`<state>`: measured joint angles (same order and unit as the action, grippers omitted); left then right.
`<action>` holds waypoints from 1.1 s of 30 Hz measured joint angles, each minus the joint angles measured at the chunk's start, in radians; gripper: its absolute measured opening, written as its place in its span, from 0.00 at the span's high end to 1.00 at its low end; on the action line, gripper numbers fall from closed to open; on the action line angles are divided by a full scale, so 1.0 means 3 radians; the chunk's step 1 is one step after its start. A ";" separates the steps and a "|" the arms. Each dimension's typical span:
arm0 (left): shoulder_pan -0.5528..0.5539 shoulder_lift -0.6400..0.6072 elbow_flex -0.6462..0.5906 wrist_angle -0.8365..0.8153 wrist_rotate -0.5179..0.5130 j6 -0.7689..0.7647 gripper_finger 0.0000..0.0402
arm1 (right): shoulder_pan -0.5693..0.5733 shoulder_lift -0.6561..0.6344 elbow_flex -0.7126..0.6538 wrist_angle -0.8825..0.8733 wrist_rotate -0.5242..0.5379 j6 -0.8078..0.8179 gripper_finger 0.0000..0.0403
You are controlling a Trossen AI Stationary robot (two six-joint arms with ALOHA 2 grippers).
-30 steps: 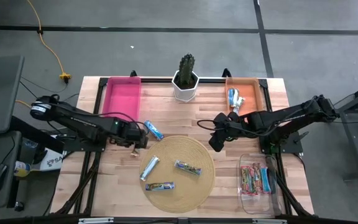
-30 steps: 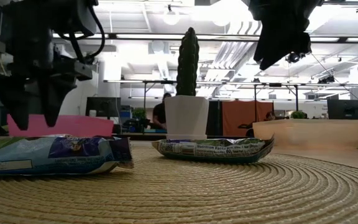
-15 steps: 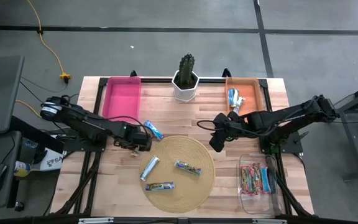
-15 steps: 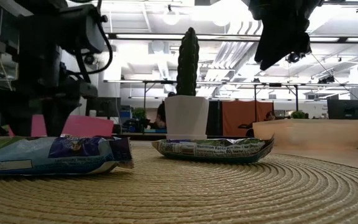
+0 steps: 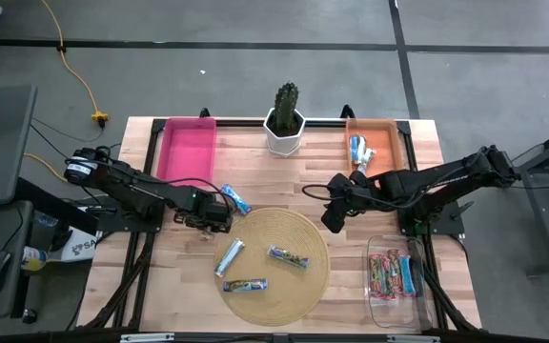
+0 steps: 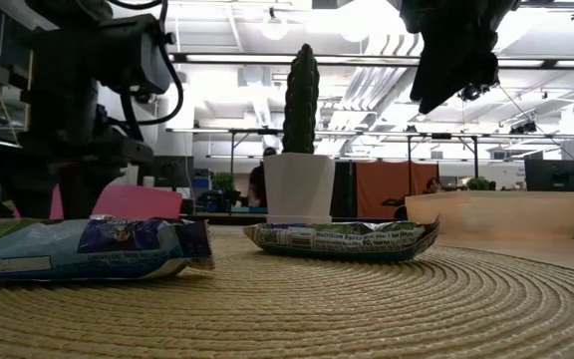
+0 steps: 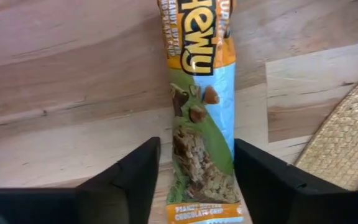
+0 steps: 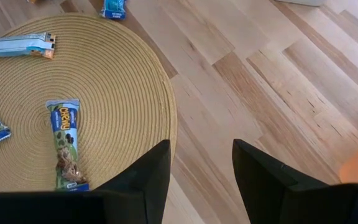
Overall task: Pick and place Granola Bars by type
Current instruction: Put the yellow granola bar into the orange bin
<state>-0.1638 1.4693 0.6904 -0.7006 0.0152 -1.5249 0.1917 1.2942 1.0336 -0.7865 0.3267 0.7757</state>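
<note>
A granola bar (image 7: pixel 199 74) in an orange, blue and green wrapper lies flat on the bare wood beside the woven mat; in the high view it is mostly hidden under my left gripper. My left gripper (image 7: pixel 196 149) (image 5: pixel 221 218) is low over it and open, one finger on either side of its near end, without visible touch. Three more bars (image 5: pixel 230 256) (image 5: pixel 288 256) (image 5: pixel 245 285) lie on the mat. My right gripper (image 5: pixel 330 218) (image 8: pixel 201 149) hangs open above the mat's right edge.
The round woven mat (image 5: pixel 298 233) fills the table's middle. A pink bin (image 5: pixel 187 152) sits far left, and an orange bin (image 5: pixel 381 152) holding bars far right. A potted cactus (image 5: pixel 285 119) stands between them. A clear tray (image 5: pixel 379 291) with bars sits near right.
My left gripper has moved a little toward the table's right and near edge and come down until its open fingers straddle the bar on the wood. The right arm has kept still, and no bar has moved.
</note>
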 joint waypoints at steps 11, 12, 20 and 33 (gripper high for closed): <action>0.0001 -0.0009 -0.0007 -0.0060 0.0071 0.0125 0.73 | 0.0000 0.0000 0.0000 0.0000 -0.0001 -0.0058 0.61; 0.0001 -0.0010 -0.0008 -0.0060 0.0075 0.0155 0.73 | 0.0000 0.0000 0.0000 0.0000 -0.0001 -0.0058 0.61; -0.0002 -0.0129 -0.0017 0.0068 0.0160 0.0462 0.77 | 0.0001 0.0000 0.0000 0.0002 -0.0001 -0.0060 0.61; -0.0002 -0.0609 -0.0012 0.0957 -0.0273 0.1289 0.77 | 0.0001 0.0000 0.0000 0.0360 -0.0085 -0.0329 0.61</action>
<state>-0.1644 1.2866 0.6867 -0.4134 -0.0666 -1.1380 0.1919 1.2942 1.0336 -0.6786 0.3013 0.6770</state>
